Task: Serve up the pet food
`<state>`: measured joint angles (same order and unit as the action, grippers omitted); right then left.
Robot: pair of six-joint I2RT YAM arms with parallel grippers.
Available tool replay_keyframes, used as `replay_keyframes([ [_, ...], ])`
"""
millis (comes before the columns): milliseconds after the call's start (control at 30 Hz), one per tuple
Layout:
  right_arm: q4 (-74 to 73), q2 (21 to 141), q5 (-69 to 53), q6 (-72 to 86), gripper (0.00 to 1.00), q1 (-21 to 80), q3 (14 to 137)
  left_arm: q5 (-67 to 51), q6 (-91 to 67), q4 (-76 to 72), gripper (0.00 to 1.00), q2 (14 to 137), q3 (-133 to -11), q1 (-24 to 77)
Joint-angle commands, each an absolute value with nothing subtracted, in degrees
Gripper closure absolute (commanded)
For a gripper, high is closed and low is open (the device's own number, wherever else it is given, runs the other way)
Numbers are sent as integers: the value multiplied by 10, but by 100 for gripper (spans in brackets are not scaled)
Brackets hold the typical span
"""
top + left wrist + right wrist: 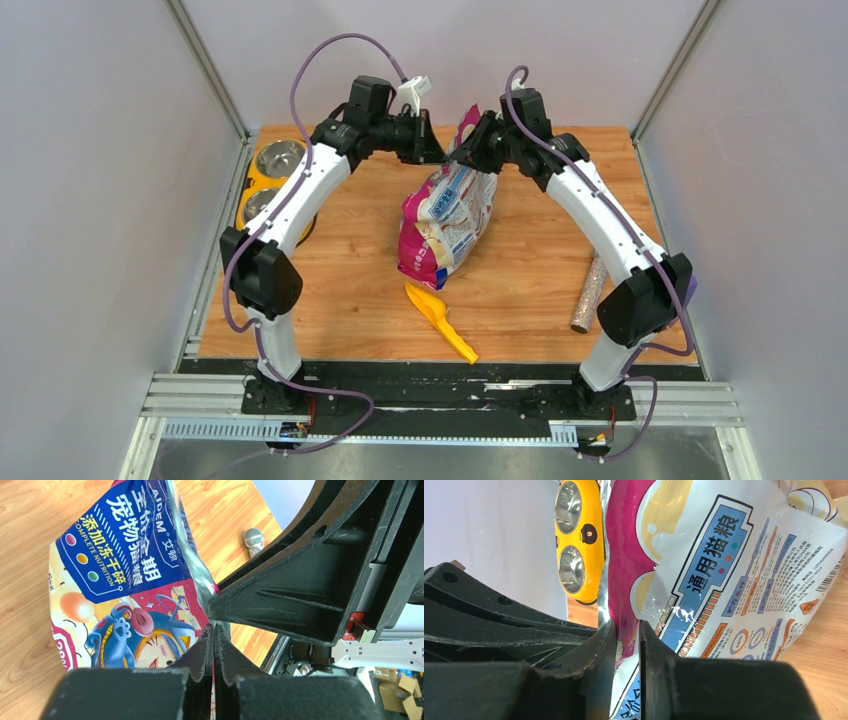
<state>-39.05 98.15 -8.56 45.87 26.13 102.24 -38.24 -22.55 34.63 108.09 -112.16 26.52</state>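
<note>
The pet food bag (447, 222), glossy pink, blue and white, stands tilted at the middle of the wooden table with its top held up at the back. My left gripper (435, 150) is shut on the bag's top edge; in the left wrist view its jaws (215, 627) pinch a thin pink strip of the bag (120, 570). My right gripper (468, 150) meets the same top from the right. In the right wrist view its jaws (626, 627) stand slightly apart, with the bag's (734, 570) edge loose between them. No kibble shows.
A yellow feeder with two steel bowls (272, 180) sits at the table's back left edge, also in the right wrist view (576, 540). A yellow scoop (440, 318) lies in front of the bag. A speckled tube (588, 293) lies near the right arm.
</note>
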Motion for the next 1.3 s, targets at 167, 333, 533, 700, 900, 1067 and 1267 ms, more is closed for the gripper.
replay_keyframes([
  [167,-416,1006,-86,473,100,266,1034,-365,-222,356,100,1076,-1144,270],
  [333,-441,995,-38,465,100,266,1023,-307,-215,362,100,1063,-1138,265],
  [533,-487,983,37,449,100,271,1035,-265,-202,358,100,1047,-1119,260],
  [700,-512,973,76,439,100,272,1054,-247,-193,364,100,1043,-1116,259],
  [900,-527,963,104,434,100,272,1065,-241,-191,367,100,1039,-1125,253],
  [1067,-531,955,110,427,100,273,1076,-243,-192,362,100,1028,-1127,244],
  [1267,-495,964,32,418,100,272,1074,-301,-198,348,89,1031,-1135,242],
])
